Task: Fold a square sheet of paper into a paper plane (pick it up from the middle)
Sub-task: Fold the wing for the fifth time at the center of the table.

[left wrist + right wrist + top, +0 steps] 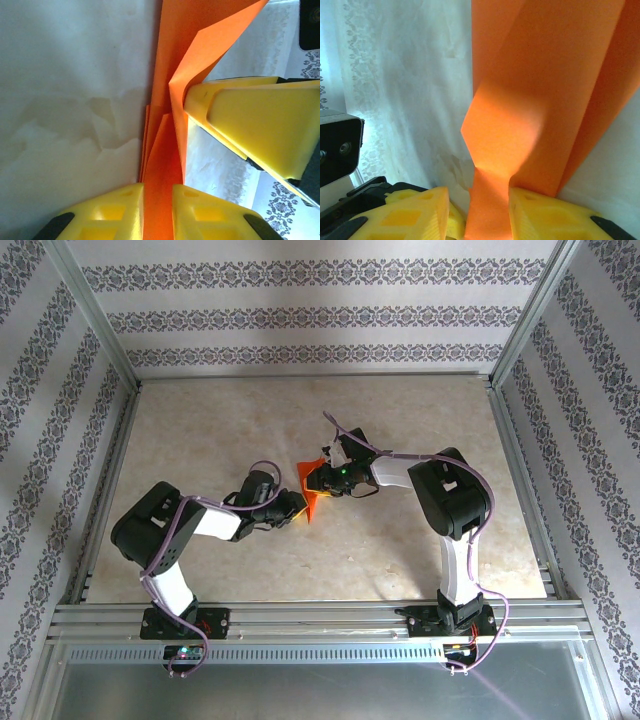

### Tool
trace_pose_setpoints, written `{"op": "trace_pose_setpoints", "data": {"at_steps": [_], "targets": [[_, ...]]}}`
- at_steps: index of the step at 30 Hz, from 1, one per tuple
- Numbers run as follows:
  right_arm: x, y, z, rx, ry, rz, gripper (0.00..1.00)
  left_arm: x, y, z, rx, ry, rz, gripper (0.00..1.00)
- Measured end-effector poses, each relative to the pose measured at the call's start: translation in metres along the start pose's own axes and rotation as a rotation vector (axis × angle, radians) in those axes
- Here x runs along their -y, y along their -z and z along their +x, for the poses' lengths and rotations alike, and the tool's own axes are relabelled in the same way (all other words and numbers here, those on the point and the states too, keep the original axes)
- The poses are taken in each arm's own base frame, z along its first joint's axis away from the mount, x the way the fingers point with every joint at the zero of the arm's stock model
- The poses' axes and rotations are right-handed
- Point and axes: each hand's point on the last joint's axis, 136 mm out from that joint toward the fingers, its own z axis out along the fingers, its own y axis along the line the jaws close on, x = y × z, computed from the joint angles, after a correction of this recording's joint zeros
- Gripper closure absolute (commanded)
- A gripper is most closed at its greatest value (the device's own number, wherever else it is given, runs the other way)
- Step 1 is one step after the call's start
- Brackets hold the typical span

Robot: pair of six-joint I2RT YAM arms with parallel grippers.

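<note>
Orange paper (312, 503) | left fingers (112, 212) straddle it, grip unclear | right fingers (547, 215) part open around it

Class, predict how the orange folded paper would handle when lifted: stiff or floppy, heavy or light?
Probably light and floppy: the folded paper bends between left claw and right claw. Its creased layers likely stiffen it lengthwise, yet crush easily.
</note>
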Motion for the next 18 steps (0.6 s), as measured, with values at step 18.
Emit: {"op": "trace_pose_setpoints", "data": {"at_steps": [18], "targets": [[0.001, -0.001, -0.001, 0.004, -0.022, 0.013, 0.61, 0.019, 0.005, 0.003, -0.006, -0.116, -0.093, 0.67]]}}
